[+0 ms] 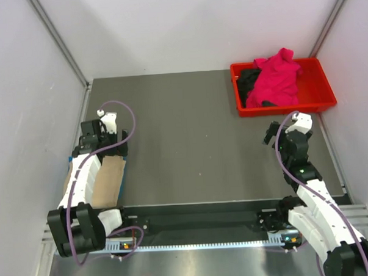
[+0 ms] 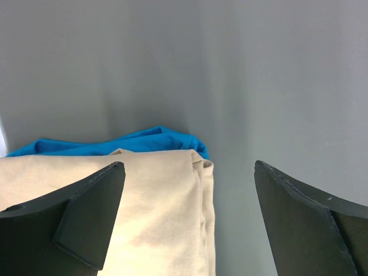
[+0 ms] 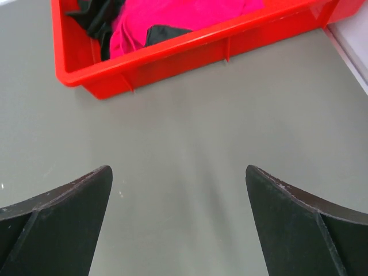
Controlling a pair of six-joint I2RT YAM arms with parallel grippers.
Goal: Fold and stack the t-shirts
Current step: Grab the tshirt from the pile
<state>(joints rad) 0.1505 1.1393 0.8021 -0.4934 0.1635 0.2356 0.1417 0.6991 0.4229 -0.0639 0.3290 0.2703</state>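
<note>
The left gripper [image 2: 188, 165] hangs wide open over the folded tan t-shirt [image 2: 155, 201], which lies beneath one finger and reaches partway into the gap, a blue cloth [image 2: 138, 141] just beyond it; the right gripper [image 3: 179, 168], also spread and empty, faces the red tray [image 3: 190, 49] ahead, which holds the crumpled pink t-shirt [image 3: 172, 14] and black t-shirt [image 3: 95, 14]; grey worktop [image 3: 184, 115] lies between.

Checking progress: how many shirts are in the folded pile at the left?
2: the tan shirt on top, a blue shirt under it, showing at its edge. Others may be hidden beneath.
</note>
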